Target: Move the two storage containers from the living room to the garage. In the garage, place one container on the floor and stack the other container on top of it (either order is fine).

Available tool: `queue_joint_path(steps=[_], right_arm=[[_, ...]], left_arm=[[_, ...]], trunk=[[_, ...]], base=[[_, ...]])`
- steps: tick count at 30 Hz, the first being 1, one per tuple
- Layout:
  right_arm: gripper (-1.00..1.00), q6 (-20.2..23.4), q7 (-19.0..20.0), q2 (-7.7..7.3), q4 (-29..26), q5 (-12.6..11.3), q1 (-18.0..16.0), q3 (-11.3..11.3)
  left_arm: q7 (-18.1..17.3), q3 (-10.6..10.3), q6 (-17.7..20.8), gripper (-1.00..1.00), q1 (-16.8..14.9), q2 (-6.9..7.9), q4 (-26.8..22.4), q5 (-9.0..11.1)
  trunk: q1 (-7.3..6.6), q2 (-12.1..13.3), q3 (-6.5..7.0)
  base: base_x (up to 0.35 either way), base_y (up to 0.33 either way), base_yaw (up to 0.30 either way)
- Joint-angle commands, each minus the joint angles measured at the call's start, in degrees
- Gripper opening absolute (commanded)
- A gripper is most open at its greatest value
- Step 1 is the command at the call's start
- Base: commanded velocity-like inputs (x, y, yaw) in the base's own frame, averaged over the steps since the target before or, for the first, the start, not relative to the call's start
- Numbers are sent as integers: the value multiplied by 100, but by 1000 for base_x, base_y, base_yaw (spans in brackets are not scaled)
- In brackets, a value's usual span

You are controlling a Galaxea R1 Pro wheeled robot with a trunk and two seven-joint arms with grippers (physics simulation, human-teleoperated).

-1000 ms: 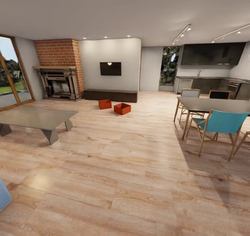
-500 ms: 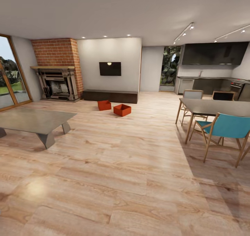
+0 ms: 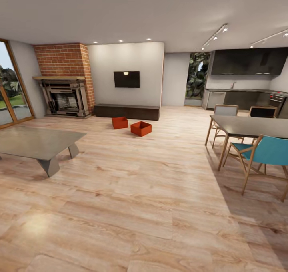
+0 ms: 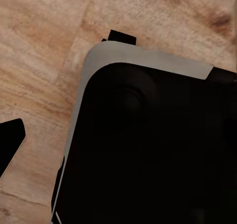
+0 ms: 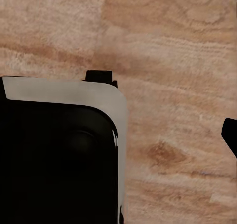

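Observation:
Two orange-red open storage containers stand side by side on the living room's light wood plank floor (image 3: 140, 192), far ahead and a little left of centre in the head view. The left container (image 3: 120, 122) is slightly farther off than the right container (image 3: 141, 128), and both sit in front of a dark low TV bench (image 3: 127, 111). In the left wrist view a dark fingertip (image 4: 11, 141) pokes in at the frame edge over the planks. A dark fingertip (image 5: 231, 133) shows likewise in the right wrist view. Nothing lies between the fingers.
A grey low table (image 3: 36, 142) stands at the left. A dining table (image 3: 252, 125) with a blue chair (image 3: 266, 152) is at the right. A brick fireplace (image 3: 66, 95) and a kitchen (image 3: 244, 97) line the back. My dark base (image 4: 148, 150) shows in both wrist views.
The whole head view has advanced: low table slid left, dining chairs slid right, a blue corner at lower left dropped out. The containers stay put on the floor.

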Motion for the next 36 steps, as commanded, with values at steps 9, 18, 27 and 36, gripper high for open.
queue_joint_path(steps=[9, 18, 27, 36], right_arm=[[100, -12, 15, -7, 16, -54, -5, 62], [100, 0, 21, -8, 18, -47, -5, 76], [100, -13, 18, -8, 16, 215, -5, 62], [100, -23, 23, -8, 16, 241, -6, 60]], left_arm=[[2, 25, 40, 100, -3, 5, -56, 24], [2, 23, 40, 100, -3, 7, -33, 24], [2, 26, 40, 100, 0, 7, -31, 24], [2, 22, 40, 100, -4, 7, -38, 24]], trunk=[[3, -3, -6], [3, -3, -6], [3, -3, -6], [3, -3, -6]], base=[[322, 118, 0], [322, 66, 0], [322, 2, 0], [322, 0, 0]])
